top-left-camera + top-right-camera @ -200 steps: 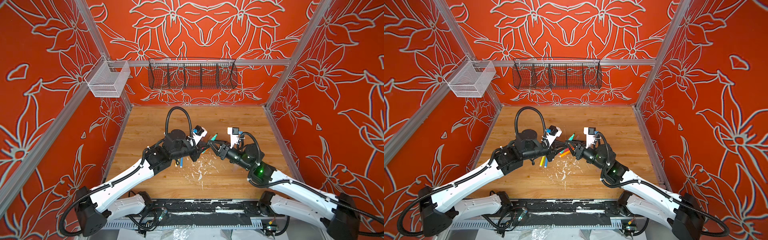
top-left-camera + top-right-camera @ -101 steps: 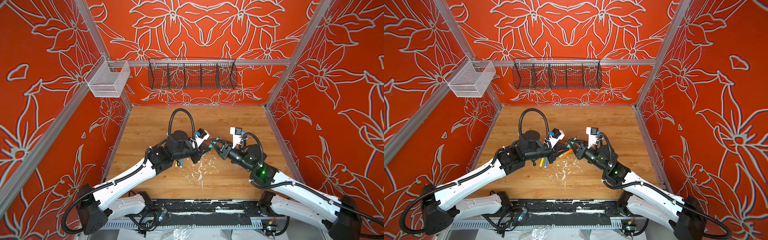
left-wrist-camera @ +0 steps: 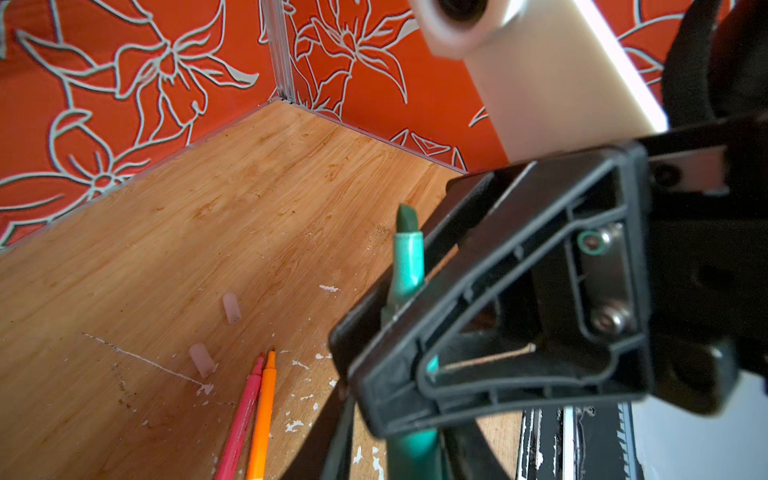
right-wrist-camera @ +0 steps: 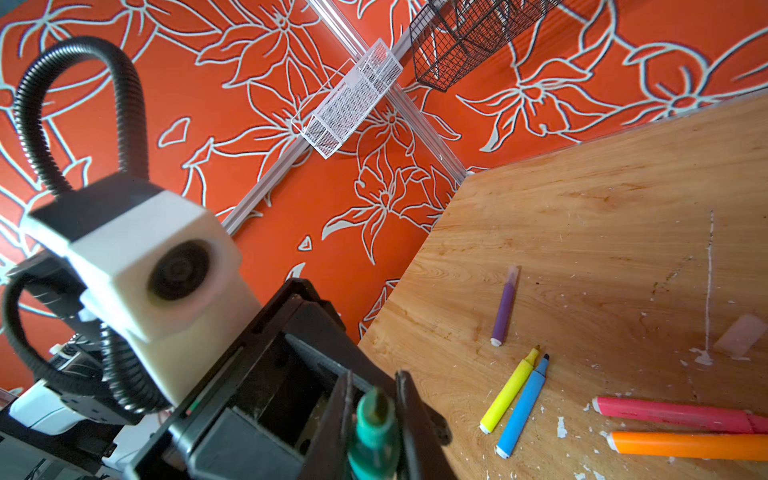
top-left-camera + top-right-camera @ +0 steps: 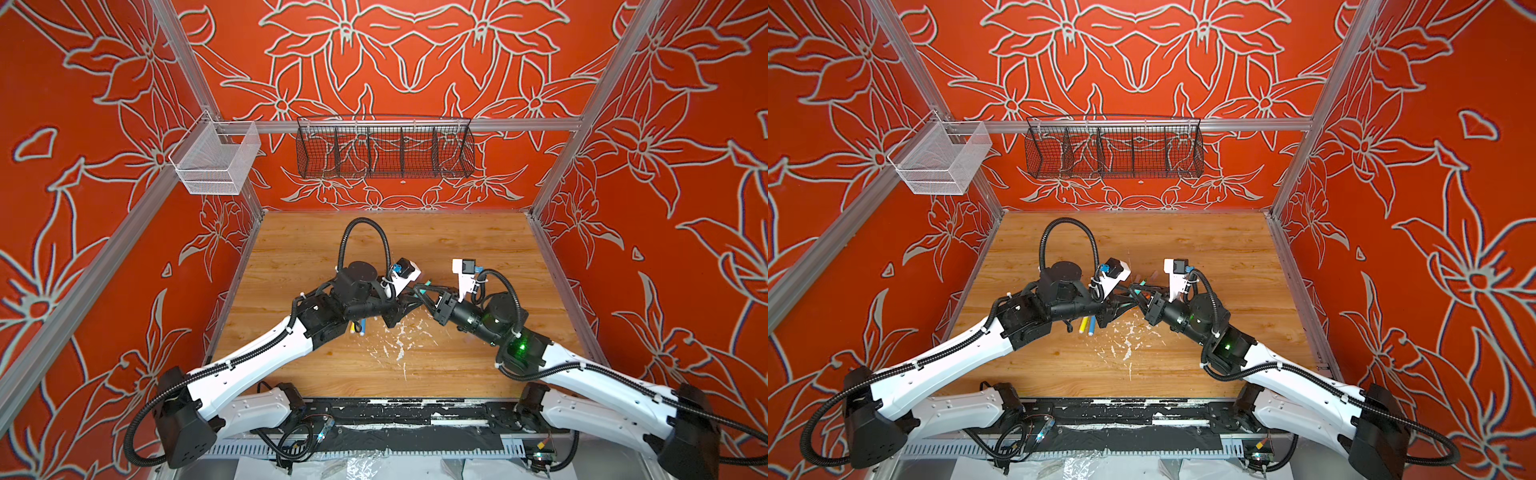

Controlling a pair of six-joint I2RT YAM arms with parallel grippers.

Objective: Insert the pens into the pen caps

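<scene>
A patch of white paint flecks [image 5: 395, 343] sits mid-way across the wooden table [image 5: 465, 245], and everything here is placed from it. Farthest out to the left of the flecks lies the purple pen [image 4: 503, 309], flat on the wood. It has what looks like a pale clear cap [image 4: 514, 275] over its tip and a white plug at the other end. Just left of the flecks the yellow pen [image 5: 1084, 324] and the blue pen [image 5: 1091, 327] lie side by side, close together, tips bare. Above the flecks' back-left edge hangs the left gripper [image 5: 409, 303]. In the left wrist view its jaws stand a little apart about the rear of the green pen [image 3: 409, 266], with a strip of wood showing between one finger and the barrel. The green pen is off the table, in the air behind the flecks, bridging the two grippers with its tip toward the back of the table. The right gripper [image 4: 376, 392], above the flecks' back-right edge, is clamped on the barrel just short of the tip, a finger pressed on each side. This pen has a glossy teal-green barrel that narrows to a darker green, slanted tip, uncapped; its rear end is hidden. Behind the flecks, the pink-red pen [image 3: 241, 424] and the orange pen [image 3: 262, 415] lie side by side on the wood, tips bare. Past those tips, farther from the flecks, one pen cap [image 3: 231, 307] and a second pen cap [image 3: 202, 360] lie apart on their sides.
</scene>
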